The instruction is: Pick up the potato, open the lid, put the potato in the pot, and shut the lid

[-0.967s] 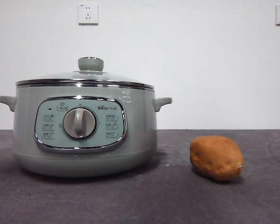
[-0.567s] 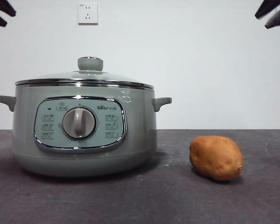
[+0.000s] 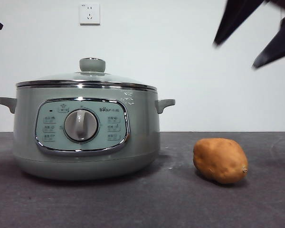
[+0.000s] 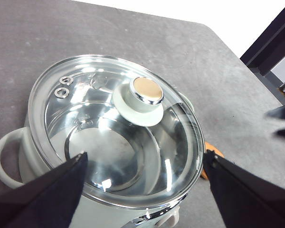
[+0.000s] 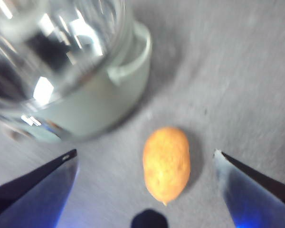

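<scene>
Item 1, left gripper (image 4: 142, 190): I have it above the pot (image 3: 85, 137), jaws spread wide and holding nothing; in the front view only a black tip shows at the top left corner. In its wrist view the jaws flank the lid (image 4: 116, 128), which sits shut on the pot, its knob (image 4: 142, 95) between and beyond the jaw tips. I judge this arm the one placed for the lid.

Item 2, pot: on the left half of the dark table (image 3: 180, 204), control panel facing the front camera, one side handle (image 3: 165, 104) pointing toward the potato.

Item 3, potato (image 3: 220, 160): lying on the table to the right of the pot, apart from it, with bare surface on every side. In the front view its tapered end points right.

Item 4, right gripper (image 5: 145, 185): up at the top right of the front view, above the potato and well clear of it, jaws wide apart and empty. In its wrist view the potato lies between the jaws, its long axis running along the gap rather than across it, so I reckon they would close on its narrow width. This arm is the nearer one; a straight descent looks unobstructed.
</scene>
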Action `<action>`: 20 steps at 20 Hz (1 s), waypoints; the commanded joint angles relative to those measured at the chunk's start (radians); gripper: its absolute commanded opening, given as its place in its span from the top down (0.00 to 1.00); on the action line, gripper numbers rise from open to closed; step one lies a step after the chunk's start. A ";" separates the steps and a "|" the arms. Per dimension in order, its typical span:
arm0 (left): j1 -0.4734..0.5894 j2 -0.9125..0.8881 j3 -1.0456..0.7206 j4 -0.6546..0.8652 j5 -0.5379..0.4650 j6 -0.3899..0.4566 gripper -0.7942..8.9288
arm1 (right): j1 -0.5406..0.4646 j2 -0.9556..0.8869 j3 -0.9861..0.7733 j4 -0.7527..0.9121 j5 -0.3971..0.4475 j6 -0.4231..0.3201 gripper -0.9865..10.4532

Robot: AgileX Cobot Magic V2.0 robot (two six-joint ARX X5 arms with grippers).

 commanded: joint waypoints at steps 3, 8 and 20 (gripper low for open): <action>0.002 -0.002 0.002 0.005 0.000 0.008 0.50 | 0.126 0.180 0.002 0.030 0.151 0.006 0.50; 0.002 -0.002 0.002 -0.009 -0.016 0.008 0.50 | 0.144 0.388 0.002 0.103 0.216 0.010 0.50; 0.002 -0.002 0.002 -0.017 -0.051 0.012 0.50 | 0.142 0.518 0.002 0.159 0.220 0.040 0.92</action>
